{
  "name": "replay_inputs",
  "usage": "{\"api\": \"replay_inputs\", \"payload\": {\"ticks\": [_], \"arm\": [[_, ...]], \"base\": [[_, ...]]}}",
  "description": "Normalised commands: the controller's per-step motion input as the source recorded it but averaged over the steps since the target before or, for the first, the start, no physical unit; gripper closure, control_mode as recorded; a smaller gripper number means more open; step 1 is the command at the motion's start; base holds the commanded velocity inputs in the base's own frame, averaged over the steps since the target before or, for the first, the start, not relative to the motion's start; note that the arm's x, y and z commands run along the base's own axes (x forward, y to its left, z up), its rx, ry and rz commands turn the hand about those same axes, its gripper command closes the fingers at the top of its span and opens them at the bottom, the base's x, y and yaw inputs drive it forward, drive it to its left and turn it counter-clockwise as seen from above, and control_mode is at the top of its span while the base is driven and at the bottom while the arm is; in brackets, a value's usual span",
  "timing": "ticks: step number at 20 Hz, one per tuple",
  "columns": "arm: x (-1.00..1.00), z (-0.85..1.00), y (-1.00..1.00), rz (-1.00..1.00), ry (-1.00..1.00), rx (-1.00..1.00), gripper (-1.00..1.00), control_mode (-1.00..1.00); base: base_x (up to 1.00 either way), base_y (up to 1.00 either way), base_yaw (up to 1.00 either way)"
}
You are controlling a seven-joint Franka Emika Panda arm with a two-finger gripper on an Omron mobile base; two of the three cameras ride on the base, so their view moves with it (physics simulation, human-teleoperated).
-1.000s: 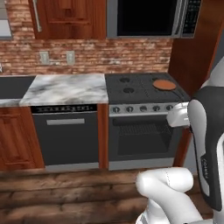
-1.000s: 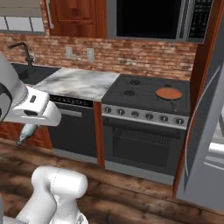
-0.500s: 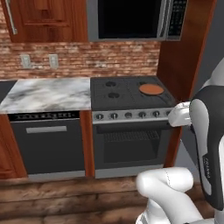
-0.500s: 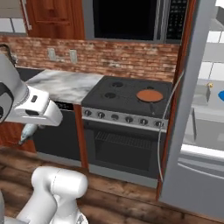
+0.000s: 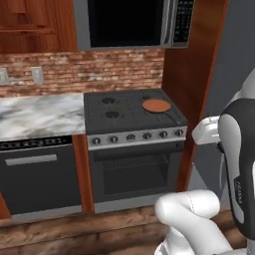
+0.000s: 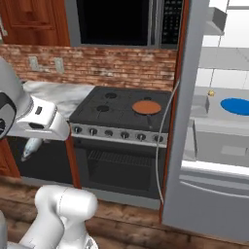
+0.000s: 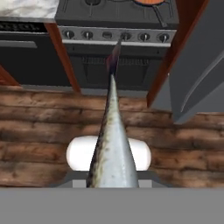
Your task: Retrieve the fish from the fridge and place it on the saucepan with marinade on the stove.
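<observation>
Fish (image 7: 112, 144) is out of the fridge (image 6: 214, 121) and pinched in my claw (image 6: 30, 148), hanging low over the wooden floor; I judge the carry to the saucepan (image 5: 156, 105) on the stove (image 5: 132, 112) is left

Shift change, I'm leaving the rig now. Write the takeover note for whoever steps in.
Gripper: shut on the fish, carried low over the wood floor in front of the oven.
Saucepan with marinade: on the stove, front right burner.
Fridge: door open, right of the stove.
Done: fish taken out of the fridge.
Left: lift the fish to the stove and set it on the saucepan.
</observation>
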Motion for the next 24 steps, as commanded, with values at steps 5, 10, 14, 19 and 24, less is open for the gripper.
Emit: {"api": "replay_inputs", "payload": {"ticks": [5, 10, 14, 19, 24], "arm": [[0.00, 0.00, 0.00, 0.00, 0.00, 0.00, 1.00, 1.00], [0.00, 0.00, 0.00, 0.00, 0.00, 0.00, 1.00, 1.00], [0.00, 0.00, 0.00, 0.00, 0.00, 0.00, 1.00, 1.00], [0.00, 0.00, 0.00, 0.00, 0.00, 0.00, 1.00, 1.00], [0.00, 0.00, 0.00, 0.00, 0.00, 0.00, 1.00, 1.00]], "base": [[0.75, 0.00, -0.18], [0.91, 0.00, -0.04], [0.74, 0.00, 0.00], [0.59, 0.00, 0.00], [0.56, -0.07, 0.00]]}}
